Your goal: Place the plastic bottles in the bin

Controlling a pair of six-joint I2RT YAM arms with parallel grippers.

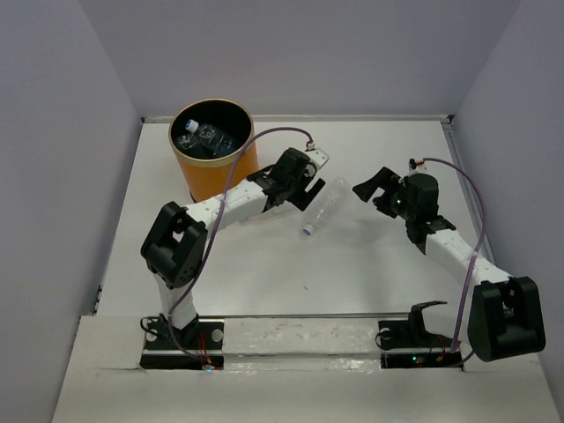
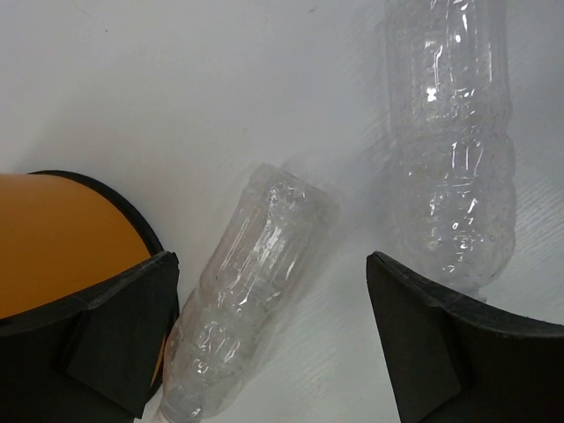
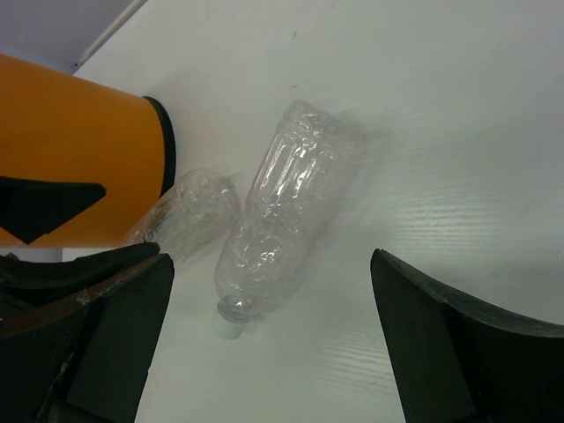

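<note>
At the near edge, the left arm base [image 1: 181, 345] and the right arm base [image 1: 414, 339] are seen at 7 and 5 o'clock of the top view, bolted along the table [image 1: 264, 273].

Beyond them, near the table's centre, a clear bottle [image 1: 324, 204] is seen lying on its side, its white cap turned toward 7 o'clock. The right gripper [image 1: 374, 192] is held at 3 o'clock of it, apart from it, with the jaws spread wide and nothing between them. In the right wrist view the bottle lies in the gap ahead of the two fingers [image 3: 115, 344].

The left gripper [image 1: 301, 189] is found at 9 o'clock of that bottle, just beside it. Its jaws are likewise spread wide. In the left wrist view a second clear bottle [image 2: 256, 291] is seen lying on the table between the fingers, nearer the one at 8 o'clock, and it is not clamped. Contact with that finger cannot be told. This bottle is partly hidden under the gripper in the top view. From the right wrist it is seen just beside the foot of the bin.

Farthest off, at 11 o'clock, the bin [image 1: 220, 172] stands upright. Several bottles in the bin [image 1: 207, 137] are visible, and a touch of blue is seen on one of them.
</note>
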